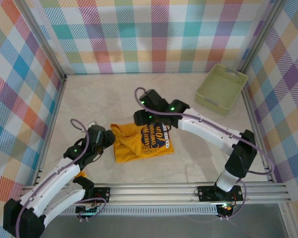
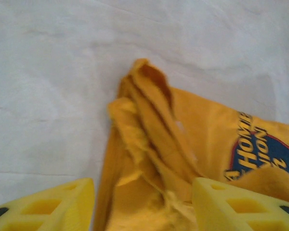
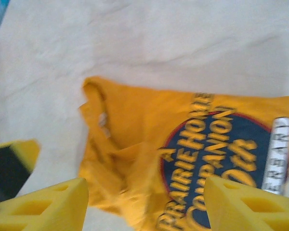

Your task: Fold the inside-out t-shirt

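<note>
Left gripper (image 2: pixel 143 197) and right gripper (image 3: pixel 145 199) — both spread, empty — hover at the left and far edges of the t-shirt (image 1: pixel 131 148).

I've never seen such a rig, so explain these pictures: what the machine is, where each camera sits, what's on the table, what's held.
Two robot arms, left arm and right arm, are bolted to a table. The wide picture looks down from above and behind them. The other two come from wrist cameras; the yellow blocks are the left fingers and the right fingers. A crumpled orange shirt with a blue print lies on the table, a pale green basket near the far right corner. Both pairs stand apart over the shirt, holding nothing.
</note>
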Available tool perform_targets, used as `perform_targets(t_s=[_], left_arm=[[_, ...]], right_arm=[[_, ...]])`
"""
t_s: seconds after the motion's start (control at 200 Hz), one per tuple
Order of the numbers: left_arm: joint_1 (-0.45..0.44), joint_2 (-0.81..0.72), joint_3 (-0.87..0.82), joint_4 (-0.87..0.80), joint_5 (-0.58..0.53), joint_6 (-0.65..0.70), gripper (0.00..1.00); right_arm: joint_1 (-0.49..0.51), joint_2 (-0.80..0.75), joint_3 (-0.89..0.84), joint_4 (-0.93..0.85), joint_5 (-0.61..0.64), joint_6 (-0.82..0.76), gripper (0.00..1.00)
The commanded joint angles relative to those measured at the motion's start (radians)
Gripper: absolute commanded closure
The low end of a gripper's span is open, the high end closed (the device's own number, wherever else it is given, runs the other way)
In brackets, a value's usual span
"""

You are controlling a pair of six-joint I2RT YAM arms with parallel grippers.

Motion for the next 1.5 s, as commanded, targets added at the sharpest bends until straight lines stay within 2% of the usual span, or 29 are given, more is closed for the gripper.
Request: perform_targets(t_s=[0.0,0.08,0.305,0.445,0.55,0.73,0.85,0.975,1.065,1.295,1.37,1.495], left_arm=[[-0.096,0.125,0.124,-0.018,0.029,0.072,0.43],[-0.179,0.238,0.209,-0.013,-0.007,0.079,0.39],[-0.364,0.463,0.388,0.035,-0.062,0.066,0.40],[-0.424,0.568,0.438,0.088,-0.037,0.052,0.41],[-0.425,0.617,0.426,0.121,-0.026,0.028,0.41],[-0.417,0.608,0.346,0.101,-0.125,-0.050,0.43],[-0.386,0.559,0.256,0.009,-0.205,-0.133,0.46],[-0.325,0.517,0.125,0.000,-0.194,-0.172,0.52],[-0.286,0.488,0.063,-0.006,-0.187,-0.170,0.58],[-0.237,0.389,-0.019,-0.021,-0.203,-0.165,0.60],[-0.213,0.415,-0.010,0.015,-0.182,-0.121,0.60],[-0.163,0.548,0.062,0.101,-0.128,-0.002,0.63]], right_arm=[[-0.064,0.040,-0.093,0.037,0.010,-0.018,0.36],[-0.087,0.054,-0.139,0.087,-0.008,-0.020,0.36],[-0.188,0.072,-0.279,0.223,-0.161,0.048,0.47],[-0.207,0.082,-0.327,0.273,-0.207,0.063,0.48],[-0.209,0.091,-0.350,0.315,-0.240,0.073,0.49],[-0.211,0.140,-0.358,0.333,-0.255,0.078,0.52],[-0.222,0.161,-0.366,0.297,-0.185,0.093,0.54],[-0.245,0.170,-0.392,0.263,-0.128,0.115,0.56],[-0.247,0.161,-0.421,0.259,-0.121,0.120,0.57],[-0.242,0.109,-0.551,0.268,-0.137,0.184,0.61],[-0.216,0.062,-0.594,0.267,-0.147,0.218,0.63],[-0.142,-0.040,-0.638,0.219,-0.106,0.265,0.62]])
